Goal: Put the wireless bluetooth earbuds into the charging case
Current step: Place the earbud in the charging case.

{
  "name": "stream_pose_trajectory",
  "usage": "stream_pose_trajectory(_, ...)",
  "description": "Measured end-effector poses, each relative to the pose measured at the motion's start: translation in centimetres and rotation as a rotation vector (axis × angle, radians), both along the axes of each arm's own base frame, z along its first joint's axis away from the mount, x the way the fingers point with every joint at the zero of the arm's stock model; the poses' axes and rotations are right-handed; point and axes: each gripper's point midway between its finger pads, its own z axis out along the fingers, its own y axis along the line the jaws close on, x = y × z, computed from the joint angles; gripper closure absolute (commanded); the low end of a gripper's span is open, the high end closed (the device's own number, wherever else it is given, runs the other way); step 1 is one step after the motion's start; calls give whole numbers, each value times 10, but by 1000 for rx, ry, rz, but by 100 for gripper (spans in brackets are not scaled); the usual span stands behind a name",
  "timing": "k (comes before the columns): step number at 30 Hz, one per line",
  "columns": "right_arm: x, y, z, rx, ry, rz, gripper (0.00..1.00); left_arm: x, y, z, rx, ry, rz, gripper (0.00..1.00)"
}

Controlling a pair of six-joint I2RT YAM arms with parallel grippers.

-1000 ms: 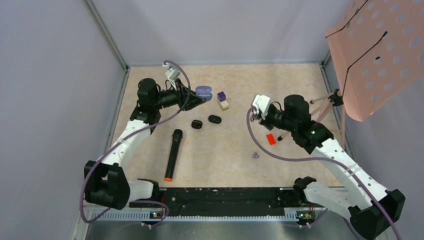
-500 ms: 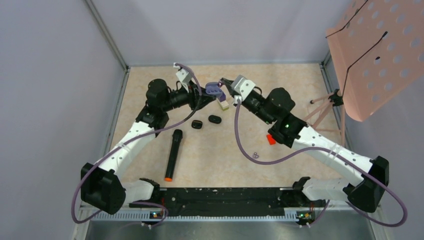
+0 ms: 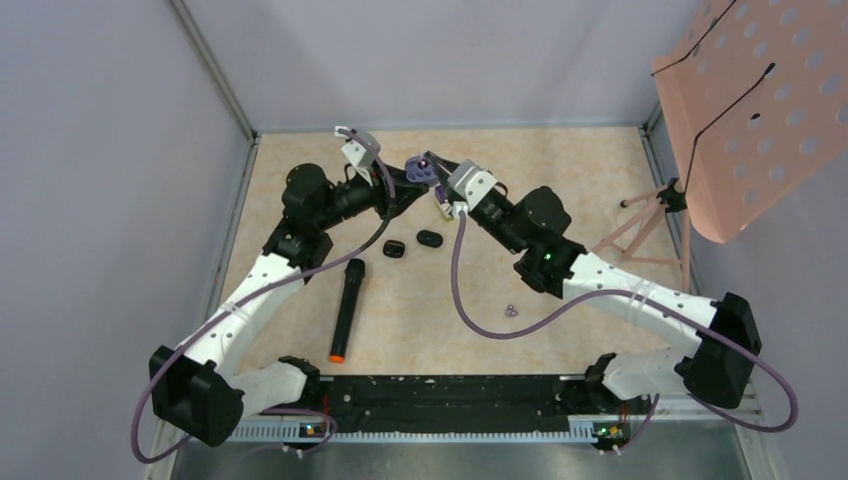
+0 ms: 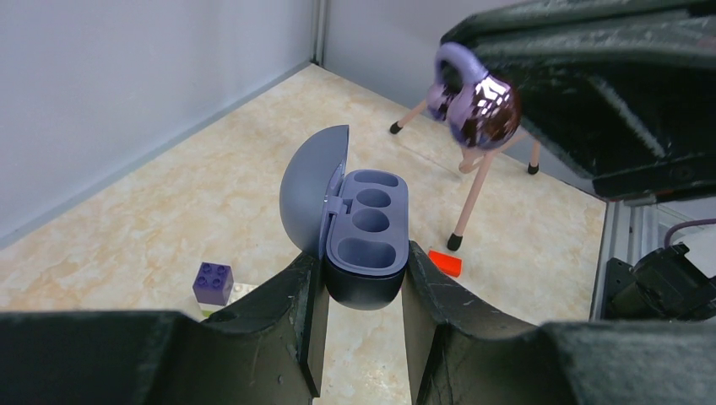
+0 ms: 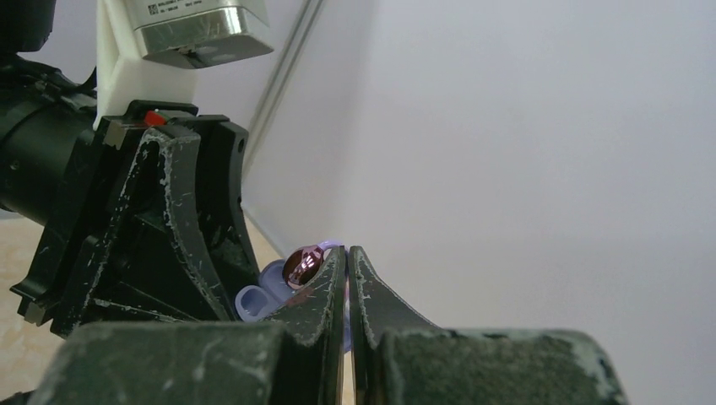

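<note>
Left wrist view: the left gripper (image 4: 361,272) clamps the charging case (image 4: 363,245) between its two fingers, squeezing the dark lower body from both sides. The case stands with its lid (image 4: 308,198) swung up on the gripper's left side, and its moulded pockets face up, with nothing in them. Above the case and to its right, apart from it, hangs the earbud (image 4: 473,101), glossy with a pale purple tip. It is pinched at the very tips of the right gripper (image 5: 346,257), whose fingers are pressed almost together.

In the right wrist view the earbud sits just left of those fingertips, with the left gripper's scuffed fingers close beyond it. From above, both grippers meet nose to nose at the far middle of the table.

On the table below the left gripper lie a purple block (image 4: 212,283) on its left and a red piece (image 4: 445,263) on its right. Nearer the arm bases lie two small black pieces (image 3: 393,248), a microphone (image 3: 345,308) and the other purple earbud (image 3: 511,311).
</note>
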Motion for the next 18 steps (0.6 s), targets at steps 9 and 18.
stream_pose_trajectory(9,-3,13,-7,11,-1,14,100,0,1,13,-21,-46,28,100)
stream_pose_trajectory(18,2,20,-14,11,3,10,100,0,0,14,-25,-49,30,100)
